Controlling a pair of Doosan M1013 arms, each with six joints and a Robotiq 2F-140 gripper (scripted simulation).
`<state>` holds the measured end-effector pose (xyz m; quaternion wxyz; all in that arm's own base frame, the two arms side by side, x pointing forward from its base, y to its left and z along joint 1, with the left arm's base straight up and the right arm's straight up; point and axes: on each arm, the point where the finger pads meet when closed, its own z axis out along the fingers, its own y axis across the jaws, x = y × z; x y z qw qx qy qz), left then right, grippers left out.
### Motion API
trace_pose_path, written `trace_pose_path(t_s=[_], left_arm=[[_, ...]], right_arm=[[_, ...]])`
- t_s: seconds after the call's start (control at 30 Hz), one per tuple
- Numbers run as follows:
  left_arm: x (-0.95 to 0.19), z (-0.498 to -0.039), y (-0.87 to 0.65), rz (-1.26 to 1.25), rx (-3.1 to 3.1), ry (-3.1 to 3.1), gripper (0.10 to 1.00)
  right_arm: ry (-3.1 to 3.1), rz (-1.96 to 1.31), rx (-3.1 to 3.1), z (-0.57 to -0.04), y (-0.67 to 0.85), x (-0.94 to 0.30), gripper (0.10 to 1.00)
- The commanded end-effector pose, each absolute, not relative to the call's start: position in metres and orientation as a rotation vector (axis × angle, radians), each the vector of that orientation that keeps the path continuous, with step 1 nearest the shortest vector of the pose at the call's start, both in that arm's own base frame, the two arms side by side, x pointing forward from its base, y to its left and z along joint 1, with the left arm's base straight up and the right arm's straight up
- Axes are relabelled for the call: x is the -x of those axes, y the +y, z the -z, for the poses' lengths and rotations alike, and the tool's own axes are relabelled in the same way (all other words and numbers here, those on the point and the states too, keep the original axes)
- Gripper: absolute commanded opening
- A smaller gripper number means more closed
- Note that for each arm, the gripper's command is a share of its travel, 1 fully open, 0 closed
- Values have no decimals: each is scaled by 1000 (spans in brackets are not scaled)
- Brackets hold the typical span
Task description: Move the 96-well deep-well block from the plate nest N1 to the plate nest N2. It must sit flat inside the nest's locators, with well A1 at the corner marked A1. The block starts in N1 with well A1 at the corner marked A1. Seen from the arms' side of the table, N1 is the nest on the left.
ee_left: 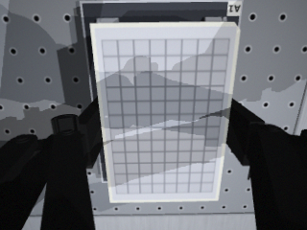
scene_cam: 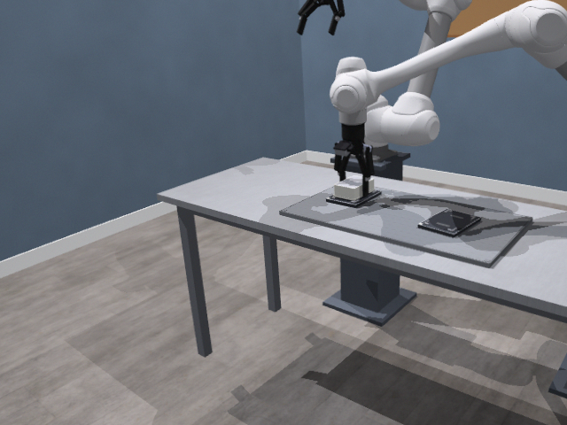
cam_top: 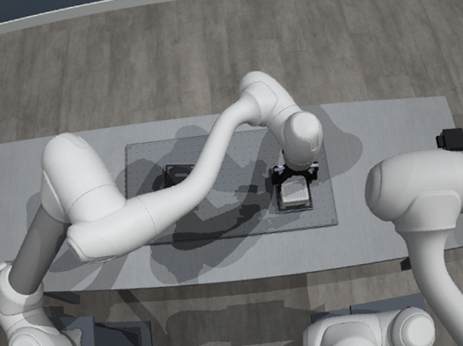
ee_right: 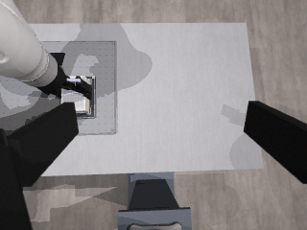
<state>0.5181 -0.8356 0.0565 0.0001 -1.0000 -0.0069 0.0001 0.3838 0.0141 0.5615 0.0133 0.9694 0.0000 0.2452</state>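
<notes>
Gripping the deep-well block [cam_top: 294, 191] [scene_cam: 348, 188] [ee_left: 165, 115] [ee_right: 76, 102] by its two long sides, the left gripper [cam_top: 296, 175] [scene_cam: 353, 185] [ee_left: 161, 107] [ee_right: 78, 96] points down over nest N2 [cam_top: 295, 208] [scene_cam: 354, 204] [ee_left: 153, 10] [ee_right: 92, 98], its fingers part-way apart with the block between them. The block is upright at N2, its grid of wells facing up, and its long sides look lined up with those of N2; whether its base lies fully flat inside N2's locators cannot be told, since the fingers and the block itself cover much of the seat. At one corner of N2 is the printed A1 label [ee_left: 234, 9], upside down in the left wrist view, and the block's corner nearest to it looks slightly bevelled; no well lettering on the block can be read. Nest N1 [cam_top: 169, 177] [scene_cam: 450, 222] is well apart from N2, to its left as seen from the arms' side, and holds no block; part of it is hidden under the left arm [cam_top: 202, 162] [scene_cam: 439, 52] [ee_right: 21, 45] in the top view. Both nests stand on the perforated board [scene_cam: 398, 237] [ee_left: 283, 48] [ee_right: 106, 96], which lies under and around N2 on the table [cam_top: 377, 127] [scene_cam: 237, 182] [ee_left: 153, 222] [ee_right: 192, 96]. The right gripper [scene_cam: 315, 32] [ee_right: 161, 117] is high above the level of N2 and well apart from it, fingers spread wide with nothing between them.
</notes>
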Motion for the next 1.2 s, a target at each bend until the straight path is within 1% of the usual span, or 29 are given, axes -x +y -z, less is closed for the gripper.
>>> trace_pose_path(t_s=[0.0,0.6,0.63,1.17], left_arm=[[-519,-58,-836,2,3143,-21,605],[-519,-55,-836,2,3143,-21,605],[-519,-55,-836,2,3143,-21,1000],[-519,-55,-836,2,3143,-21,1000]], right_arm=[[0,-765,-3020,-562,14,-384,1000],[0,-765,-3020,-562,14,-384,1000],[0,-765,-3020,-562,14,-384,1000],[0,-765,-3020,-562,14,-384,1000]])
